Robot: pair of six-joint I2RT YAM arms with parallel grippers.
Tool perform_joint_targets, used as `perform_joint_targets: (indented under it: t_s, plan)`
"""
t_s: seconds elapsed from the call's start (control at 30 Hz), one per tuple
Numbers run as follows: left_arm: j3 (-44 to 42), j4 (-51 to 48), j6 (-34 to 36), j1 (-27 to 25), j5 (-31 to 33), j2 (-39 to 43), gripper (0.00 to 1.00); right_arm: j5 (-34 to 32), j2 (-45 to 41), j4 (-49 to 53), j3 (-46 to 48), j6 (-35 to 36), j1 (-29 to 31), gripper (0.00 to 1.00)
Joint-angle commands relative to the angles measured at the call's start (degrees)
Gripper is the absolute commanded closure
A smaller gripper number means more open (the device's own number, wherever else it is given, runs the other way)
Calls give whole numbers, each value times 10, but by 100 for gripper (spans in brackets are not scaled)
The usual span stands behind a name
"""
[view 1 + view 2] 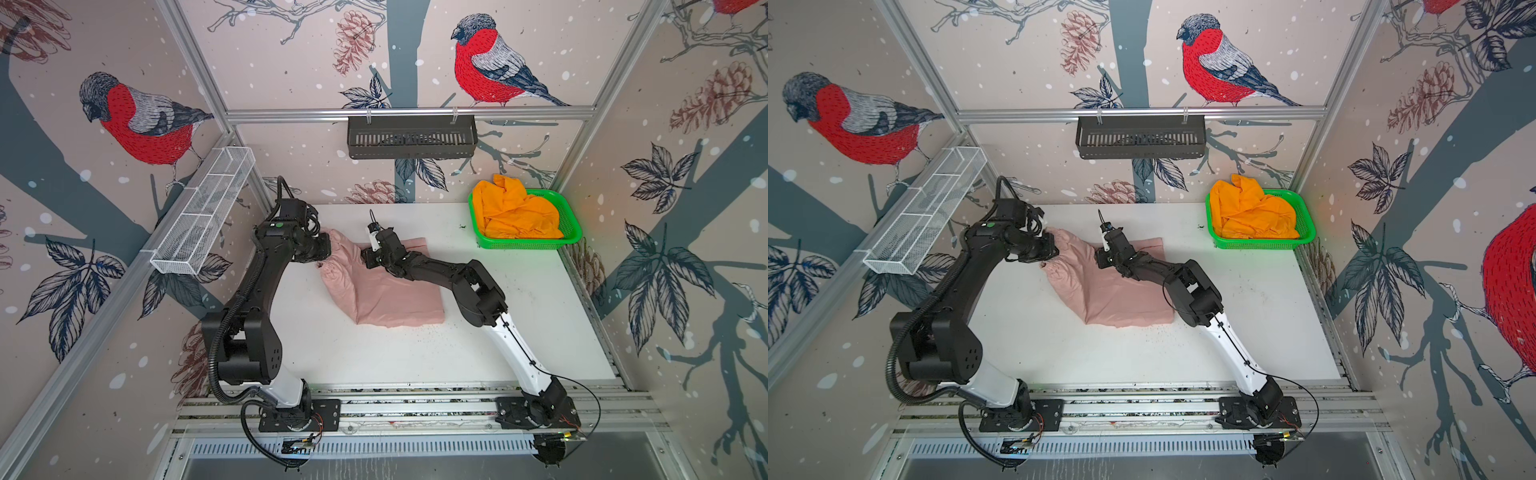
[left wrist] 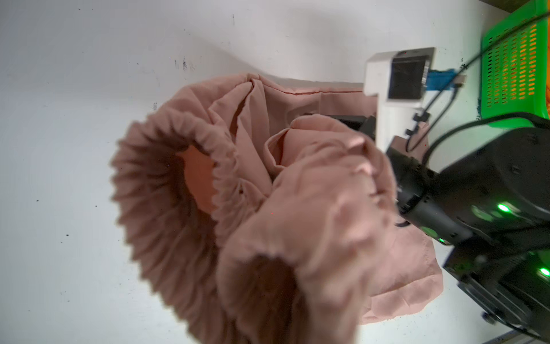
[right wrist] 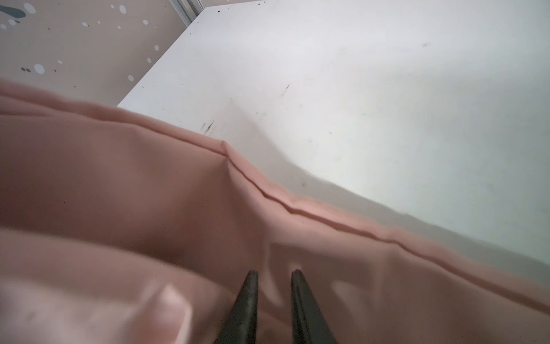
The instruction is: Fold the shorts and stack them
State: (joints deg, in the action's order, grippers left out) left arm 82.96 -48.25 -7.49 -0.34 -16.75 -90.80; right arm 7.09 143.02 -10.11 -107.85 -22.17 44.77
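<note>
The pale pink shorts [image 1: 386, 299] [image 1: 1121, 299] lie spread on the white table, with their gathered waistband [image 2: 166, 184] bunched and raised at the left end. My left gripper [image 1: 323, 261] [image 1: 1047, 261] is shut on that bunched end; in the left wrist view the pink cloth hides its jaws. My right gripper [image 1: 368, 259] [image 1: 1100, 259] reaches across onto the shorts' far edge. Its fingertips [image 3: 251, 286] stand a little apart over the pink cloth [image 3: 148, 193], so the gripper [image 3: 274, 272] is open. The orange shorts [image 1: 515, 212] [image 1: 1250, 212] sit crumpled in the green basket [image 1: 523, 245] [image 1: 1258, 245].
The green basket [image 2: 512, 74] stands at the table's back right corner. A black slotted bin [image 1: 411, 137] hangs on the back rail. A white wire basket [image 1: 203, 212] is fixed to the left wall. Bare white table [image 1: 519, 332] lies in front of the pink shorts.
</note>
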Motion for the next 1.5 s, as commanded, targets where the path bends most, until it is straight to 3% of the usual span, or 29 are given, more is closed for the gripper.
perform_joint_targets:
  t_s: [0.0, 0.17, 0.3, 0.5, 0.73, 1.0, 1.3, 1.47]
  plan:
    - [0, 2, 6, 1, 13, 4, 100, -19, -102, -61, 70, 46, 1, 76]
    - [-1, 6, 5, 1, 13, 6, 100, 28, -185, -72, 182, 64, 8, 85]
    - [1, 4, 3, 3, 15, 9, 100, 84, -189, -91, 222, 62, 23, 91]
    - [-1, -3, 3, 3, 18, 14, 100, 98, -129, -78, 188, 60, 36, 95]
    - [-16, -6, 0, 3, 20, 34, 100, 75, -78, -96, 137, 21, -2, 97]
    - [-36, 3, -2, 3, 6, 40, 100, 63, -1, -38, 13, 37, -13, 97]
    - [-35, 8, -2, 7, 17, 36, 100, 151, -117, -92, 155, 102, 0, 96]
    - [-24, -3, 0, 10, 22, 35, 100, 196, -91, -80, 154, 98, 7, 96]
